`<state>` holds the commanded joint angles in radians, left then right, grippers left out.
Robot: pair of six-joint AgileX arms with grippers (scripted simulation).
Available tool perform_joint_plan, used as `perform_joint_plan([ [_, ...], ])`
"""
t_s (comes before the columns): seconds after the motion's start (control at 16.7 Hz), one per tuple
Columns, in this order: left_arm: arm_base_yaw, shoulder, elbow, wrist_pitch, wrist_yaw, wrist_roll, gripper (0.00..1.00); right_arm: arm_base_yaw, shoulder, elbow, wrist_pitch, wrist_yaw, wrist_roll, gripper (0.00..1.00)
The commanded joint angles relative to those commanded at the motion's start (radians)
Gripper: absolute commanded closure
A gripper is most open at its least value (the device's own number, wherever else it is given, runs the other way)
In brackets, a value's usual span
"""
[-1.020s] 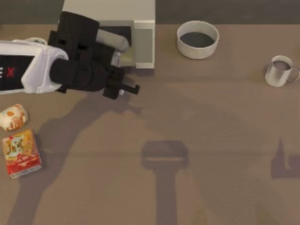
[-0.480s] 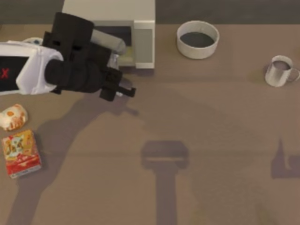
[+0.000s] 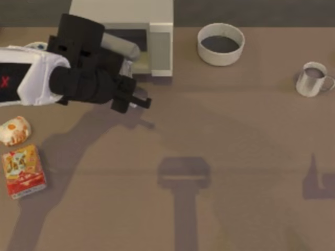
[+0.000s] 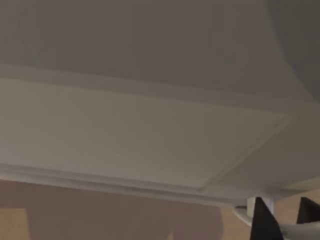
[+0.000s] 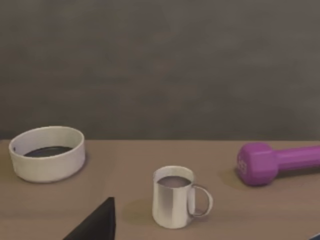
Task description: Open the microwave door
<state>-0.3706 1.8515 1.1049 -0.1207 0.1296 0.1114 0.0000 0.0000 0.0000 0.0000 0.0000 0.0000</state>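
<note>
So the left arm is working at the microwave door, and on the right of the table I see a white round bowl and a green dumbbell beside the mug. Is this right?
Nearly. The dumbbell is purple, not green; the right wrist view shows it beside the mug. The rest holds: the top view shows the left gripper at the microwave door, and the white round bowl on the right of the table.

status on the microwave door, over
Left tool at microwave door, on its handle. Door swung partly open from microwave. Right arm parked, out of top view. Nothing blocking.
</note>
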Motion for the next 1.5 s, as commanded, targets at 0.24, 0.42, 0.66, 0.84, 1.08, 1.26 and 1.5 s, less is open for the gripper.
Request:
perform_joint_plan([
  [0.24,0.0,0.0,0.0,0.0,0.0,0.0,1.0,0.0,0.0,0.0,0.0,0.0,0.0,0.0],
  [0.42,0.0,0.0,0.0,0.0,0.0,0.0,1.0,0.0,0.0,0.0,0.0,0.0,0.0,0.0],
  [0.66,0.0,0.0,0.0,0.0,0.0,0.0,1.0,0.0,0.0,0.0,0.0,0.0,0.0,0.0],
  [0.84,-0.002,-0.002,-0.004,-0.003,0.016,0.006,1.0,0.0,0.0,0.0,0.0,0.0,0.0,0.0],
  [1.08,0.021,-0.018,-0.018,-0.005,0.05,0.055,1.0,0.0,0.0,0.0,0.0,0.0,0.0,0.0],
  [1.26,0.039,-0.027,-0.032,-0.01,0.076,0.091,1.0,0.0,0.0,0.0,0.0,0.0,0.0,0.0],
  [1.5,0.04,-0.028,-0.033,-0.011,0.078,0.094,1.0,0.0,0.0,0.0,0.0,0.0,0.0,0.0],
])
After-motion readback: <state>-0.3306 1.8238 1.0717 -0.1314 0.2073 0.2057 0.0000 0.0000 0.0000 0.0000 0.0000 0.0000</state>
